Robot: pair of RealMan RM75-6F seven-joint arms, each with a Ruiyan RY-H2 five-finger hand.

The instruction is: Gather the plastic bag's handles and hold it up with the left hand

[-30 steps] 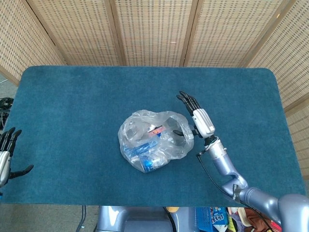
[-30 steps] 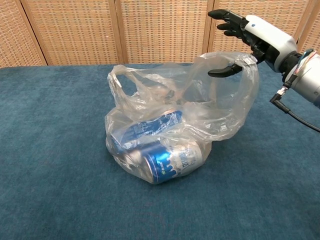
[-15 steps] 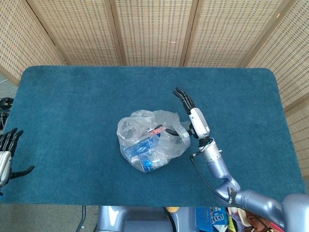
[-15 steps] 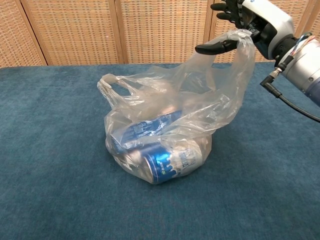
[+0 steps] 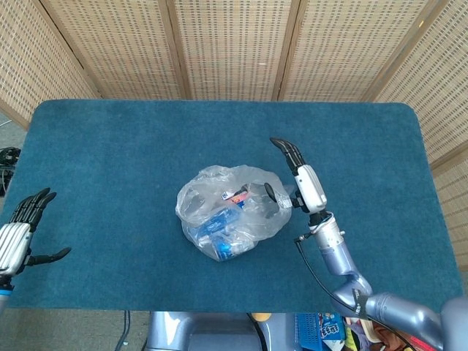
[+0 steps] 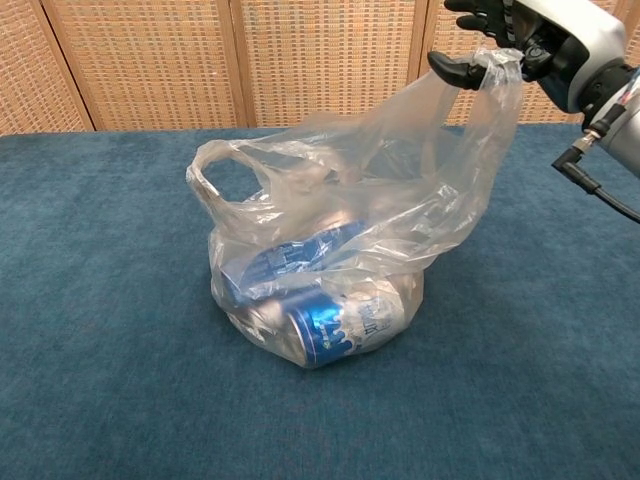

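The right hand [image 6: 545,35] has one handle loop hooked over its thumb, other fingers [image 5: 287,150] spread, upper right of the chest view; the clear plastic bag [image 6: 330,270] of cans sits mid-counter [image 5: 110,161]. Left hand [image 5: 18,238] waits lower left, fingers apart, empty. Best keep that loop taut and bring it toward the slack handle [image 6: 215,170]

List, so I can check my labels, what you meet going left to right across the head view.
Left hand → plastic bag → right hand, with the bag's handle hooked over its thumb.
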